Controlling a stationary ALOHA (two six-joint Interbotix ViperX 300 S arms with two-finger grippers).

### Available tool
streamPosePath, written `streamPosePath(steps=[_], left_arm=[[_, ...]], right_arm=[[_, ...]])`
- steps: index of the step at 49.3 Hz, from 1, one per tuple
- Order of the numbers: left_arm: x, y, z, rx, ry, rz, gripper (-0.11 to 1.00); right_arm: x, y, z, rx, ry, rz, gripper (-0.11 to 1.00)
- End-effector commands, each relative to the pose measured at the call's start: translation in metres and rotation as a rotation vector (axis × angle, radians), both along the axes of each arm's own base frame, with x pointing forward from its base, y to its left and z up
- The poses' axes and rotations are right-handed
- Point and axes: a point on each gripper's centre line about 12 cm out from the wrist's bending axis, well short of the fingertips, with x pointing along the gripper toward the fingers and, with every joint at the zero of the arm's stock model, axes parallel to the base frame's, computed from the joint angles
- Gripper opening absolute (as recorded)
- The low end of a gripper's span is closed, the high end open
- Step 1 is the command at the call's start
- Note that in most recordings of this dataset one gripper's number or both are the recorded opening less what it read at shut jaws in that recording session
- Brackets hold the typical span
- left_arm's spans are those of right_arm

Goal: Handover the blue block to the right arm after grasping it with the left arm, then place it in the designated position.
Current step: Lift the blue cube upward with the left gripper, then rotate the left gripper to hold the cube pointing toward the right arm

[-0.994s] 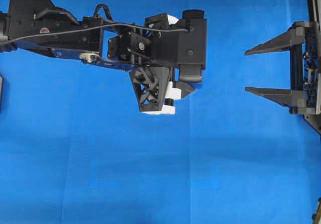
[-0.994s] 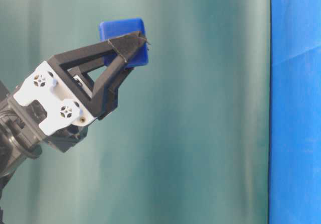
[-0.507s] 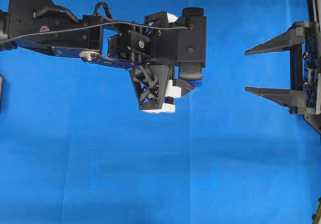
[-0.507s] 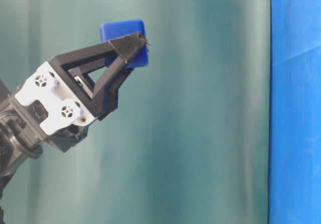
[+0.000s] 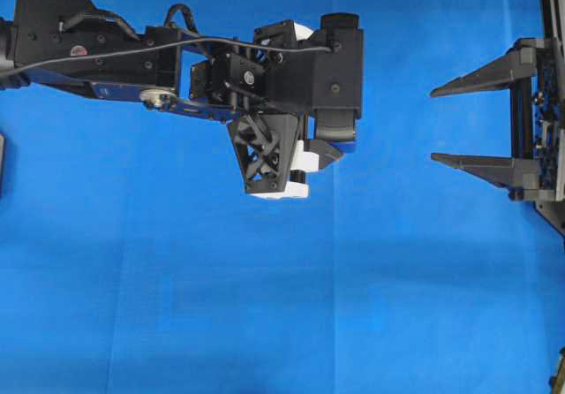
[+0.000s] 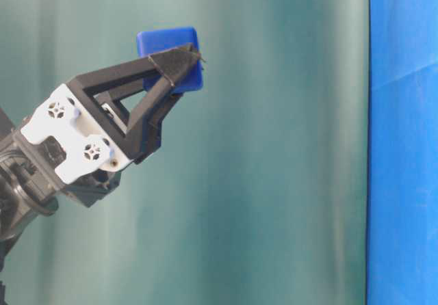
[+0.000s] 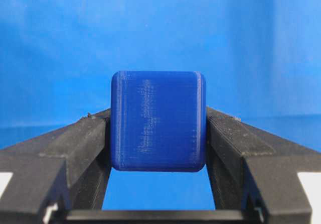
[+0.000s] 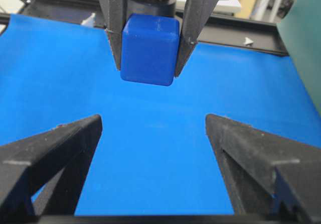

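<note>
Black left arm [image 5: 106,49], cabled, white blocks at gripper [image 6: 176,62] base

Overhead looking down, side view level, wrist views facing, close

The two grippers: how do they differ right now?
The left gripper is shut on the blue block; the right gripper is open and empty. The left has white blocks at its finger bases; the right is all black. Both have two pointed black fingers and hang above the blue cloth.
</note>
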Motion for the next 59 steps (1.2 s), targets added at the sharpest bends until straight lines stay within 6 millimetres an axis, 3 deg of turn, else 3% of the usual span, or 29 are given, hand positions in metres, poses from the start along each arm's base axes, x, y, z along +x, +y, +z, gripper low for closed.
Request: streamPosePath(steps=[1, 35, 59], left_arm=[[-0.006, 0.000, 0.029, 0.000, -0.069, 0.001, 0.46], [-0.015, -0.001, 0.028, -0.002, -0.137, -0.001, 0.46], [-0.081, -0.006, 0.030, -0.011, -0.534, -0.021, 0.46]], right_arm=[[0.002, 0.000, 0.008, 0.003, -0.020, 0.000, 0.98], [0.002, 0.000, 0.010, 0.003, -0.026, 0.000, 0.98], [0.003, 0.000, 0.012, 0.000, -0.031, 0.000, 0.98]])
